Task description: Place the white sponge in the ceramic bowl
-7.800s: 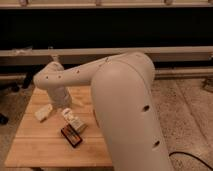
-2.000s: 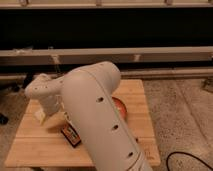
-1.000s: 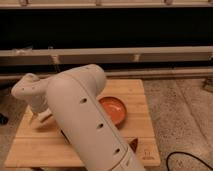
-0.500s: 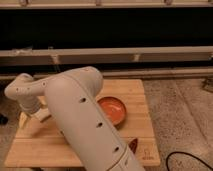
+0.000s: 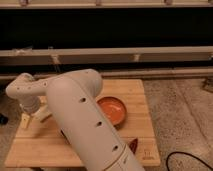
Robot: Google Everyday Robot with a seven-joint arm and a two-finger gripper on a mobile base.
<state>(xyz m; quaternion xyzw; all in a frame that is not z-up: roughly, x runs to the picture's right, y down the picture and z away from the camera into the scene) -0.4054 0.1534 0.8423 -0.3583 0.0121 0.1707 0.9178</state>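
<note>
Starting at the left end of the wooden board (image 5: 142,97): the gripper (image 5: 31,119) hangs down off the wrist, right over the board's left edge, with its jaws spread wide and nothing lifted in them. One pale finger (image 5: 25,122) pokes down near the edge.

Just to the right of it, touching or nearly so, is a pale blocky shape that I'm reading as the white sponge (image 5: 44,113), sitting on the board. Its outline runs into the gripper, so I can't say whether it's already between the jaws or just beside them. Its long side seems to slant up to the right, but I wouldn't bet on that.

Next comes the arm (image 5: 85,125), a big white tube that hides the middle of the board.

Past that is the ceramic bowl (image 5: 113,110), orange-red and empty, well apart from the sponge. A little dark red chili-looking thing (image 5: 133,145) lies nearer the front edge.

So my take is that the sponge is right at the gripper, and the carry afterwards is a rightward trip across the board to the bowl.
</note>
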